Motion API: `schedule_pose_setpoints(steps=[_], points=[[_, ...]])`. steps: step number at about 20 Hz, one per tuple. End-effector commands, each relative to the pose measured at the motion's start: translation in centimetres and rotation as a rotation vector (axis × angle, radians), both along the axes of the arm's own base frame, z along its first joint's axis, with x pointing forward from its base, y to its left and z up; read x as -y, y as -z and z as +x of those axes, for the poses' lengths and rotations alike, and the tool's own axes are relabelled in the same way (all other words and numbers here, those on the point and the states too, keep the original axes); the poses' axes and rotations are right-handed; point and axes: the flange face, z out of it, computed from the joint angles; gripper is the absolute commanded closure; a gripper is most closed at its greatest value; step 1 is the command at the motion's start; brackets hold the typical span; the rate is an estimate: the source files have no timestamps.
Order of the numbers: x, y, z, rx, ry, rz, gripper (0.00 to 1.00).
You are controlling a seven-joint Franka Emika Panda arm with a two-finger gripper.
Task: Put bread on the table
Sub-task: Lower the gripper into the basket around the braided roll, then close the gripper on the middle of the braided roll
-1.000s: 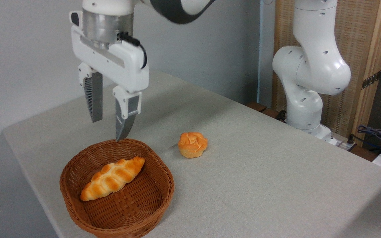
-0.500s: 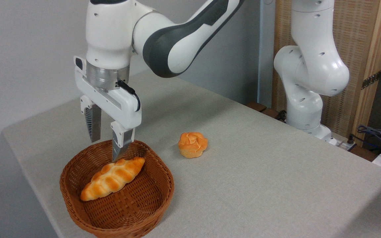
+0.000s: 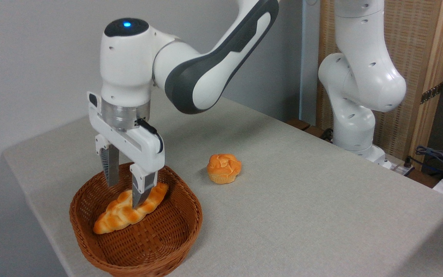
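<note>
Down at the near left of the grey-beige cloth-covered table (image 3: 302,207), the long braided golden-brown bread (image 3: 119,213) with pale creases and tapered ends lies slantwise inside the brown woven wicker basket (image 3: 167,246). No writing can be read anywhere. Over it the white Franka arm (image 3: 190,73) bends down, wrist vertical, a blue light on top. Its two-finger gripper (image 3: 124,194) is spread apart, one finger either side of the loaf's upper half. A small round orange bun (image 3: 223,168) sits apart on the cloth.

The hand (image 3: 124,194) has dropped into the basket (image 3: 175,234), straddling the bread (image 3: 117,215).
</note>
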Motion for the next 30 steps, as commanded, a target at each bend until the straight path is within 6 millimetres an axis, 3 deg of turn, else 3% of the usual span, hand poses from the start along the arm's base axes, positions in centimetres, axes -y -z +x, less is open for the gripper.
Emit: schedule_pose_setpoints(steps=[1,6,19,20,22,26,28,30], points=[[0.1,0.3,0.3,0.027,0.005,0.015,0.0],[-0.1,0.1,0.3,0.041,0.04,0.075,0.0],[1.2,2.6,0.2,0.009,0.094,0.131,0.0],[1.2,2.6,0.2,0.009,0.094,0.131,0.09],[1.2,2.6,0.2,0.009,0.094,0.131,0.4],[1.3,2.6,0.2,0.009,0.096,0.131,0.62],[1.2,2.6,0.2,0.011,0.093,0.13,0.78],[1.2,2.5,0.2,0.012,0.093,0.13,0.78]])
